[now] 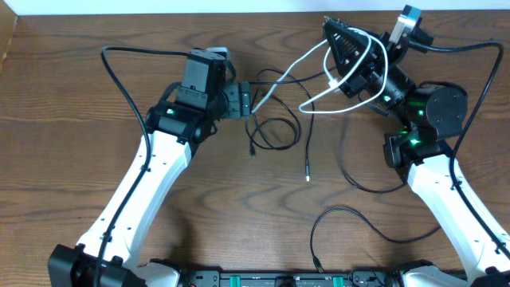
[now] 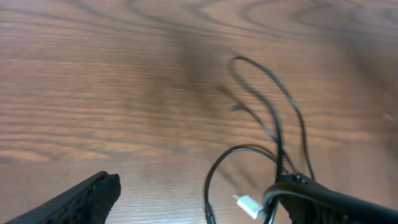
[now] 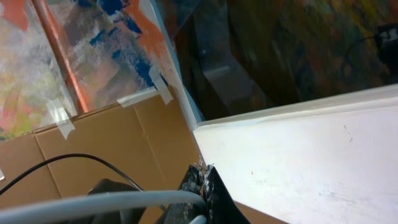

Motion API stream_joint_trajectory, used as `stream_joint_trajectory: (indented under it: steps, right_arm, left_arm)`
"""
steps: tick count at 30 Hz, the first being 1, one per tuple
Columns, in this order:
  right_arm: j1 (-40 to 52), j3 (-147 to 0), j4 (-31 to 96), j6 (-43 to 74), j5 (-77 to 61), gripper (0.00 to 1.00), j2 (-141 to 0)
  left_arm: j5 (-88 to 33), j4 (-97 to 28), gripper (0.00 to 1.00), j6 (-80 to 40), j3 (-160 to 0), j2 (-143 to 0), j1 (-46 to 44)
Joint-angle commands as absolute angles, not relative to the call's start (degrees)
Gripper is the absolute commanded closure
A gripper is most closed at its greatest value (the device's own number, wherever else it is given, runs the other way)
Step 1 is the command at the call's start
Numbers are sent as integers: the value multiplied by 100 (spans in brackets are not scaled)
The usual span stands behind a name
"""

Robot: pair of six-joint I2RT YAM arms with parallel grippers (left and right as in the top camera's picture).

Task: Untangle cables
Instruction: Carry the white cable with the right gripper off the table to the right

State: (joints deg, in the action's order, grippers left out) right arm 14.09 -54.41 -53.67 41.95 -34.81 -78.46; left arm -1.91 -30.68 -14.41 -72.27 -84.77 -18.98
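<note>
The white cable (image 1: 307, 60) runs from my left gripper (image 1: 245, 102) up to my right gripper (image 1: 339, 36), which is raised and shut on its loops. In the right wrist view the closed jaws (image 3: 205, 180) pinch the white cable (image 3: 93, 205). My left gripper (image 2: 196, 190) is open well above the table. The white plug (image 2: 249, 205) lies between its fingers, near the right one. A thin black cable (image 2: 273, 118) loops over that finger. Black cables (image 1: 275, 131) lie tangled beside the left gripper, one with its plug end further down the table (image 1: 307, 177).
Another thin black cable (image 1: 351, 227) curls near the front edge between the arms. Thicker black robot wires arch over the left arm (image 1: 119, 76) and over the right arm (image 1: 478, 72). The right wrist view looks off the table at cardboard (image 3: 93, 137) and a white wall (image 3: 311, 162).
</note>
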Motion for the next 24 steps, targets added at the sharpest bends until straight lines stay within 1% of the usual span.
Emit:
stream_joint_trajectory:
  steps: [1, 8, 12, 15, 21, 24]
  right_arm:
    - [1378, -5590, -5443, 4281, -3441, 99, -7725]
    - [1127, -5592, -5476, 4283, -3227, 99, -7725]
    - [882, -5594, -5815, 4292, -3159, 99, -7725]
    - [705, -5594, -5824, 4370, -3142, 99, -7725]
    - [202, -5594, -5194, 4362, -3072, 99, -7725]
    - [-180, -5594, -4759, 4298, -3081, 99, -7725]
  left_arm:
    - [283, -3177, 14, -1686, -7334, -8497, -1697]
    - [10, -3463, 14, -1811, -7334, -8497, -1527]
    - [25, -3712, 14, -1811, -7334, -8497, -1527]
    - [-97, -3778, 14, -1813, -7334, -8497, -1529]
    - [-714, -3776, 14, -1813, -7334, -8497, -1529]
    - [-733, -3778, 14, -1813, -7334, -8497, -1529]
